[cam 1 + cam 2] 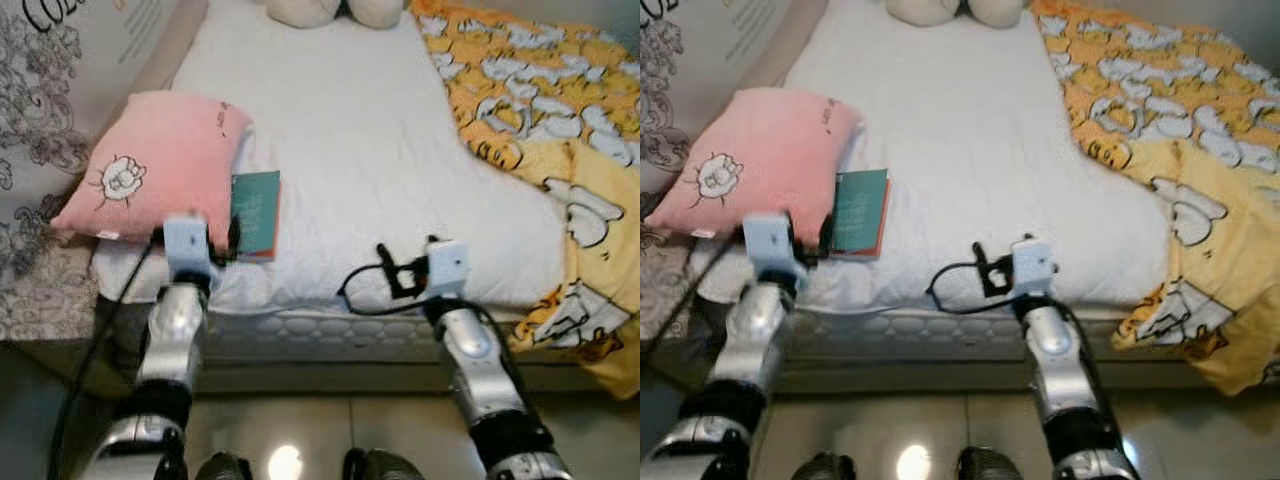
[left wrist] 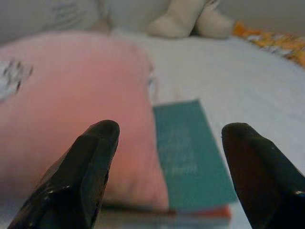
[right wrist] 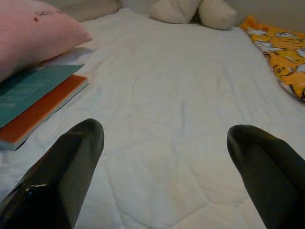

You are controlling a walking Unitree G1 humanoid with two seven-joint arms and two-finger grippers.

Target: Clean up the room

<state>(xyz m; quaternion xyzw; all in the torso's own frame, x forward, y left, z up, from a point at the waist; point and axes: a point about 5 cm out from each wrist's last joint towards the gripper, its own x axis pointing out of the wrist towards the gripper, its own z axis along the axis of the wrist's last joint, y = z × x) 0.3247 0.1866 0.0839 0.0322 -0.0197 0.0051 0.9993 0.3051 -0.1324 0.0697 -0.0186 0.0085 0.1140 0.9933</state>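
Both silver arms reach forward side by side, each gripper with its fingers spread.

The left arm (image 1: 172, 340) rises from the lower left, and its white wrist block (image 1: 188, 243) sits at the top of it. In the left wrist view the left gripper (image 2: 169, 171) has its two black fingers (image 2: 83, 176) wide apart, slightly blurred. The right arm (image 1: 480, 375) comes up from the lower right, with its own white wrist block (image 1: 447, 266) and a black cable looping beside it. The right gripper (image 3: 164, 171) also holds its fingers (image 3: 62, 176) far apart, and nothing seems to be between them. Two dark feet (image 1: 222, 467) show at the bottom edge.
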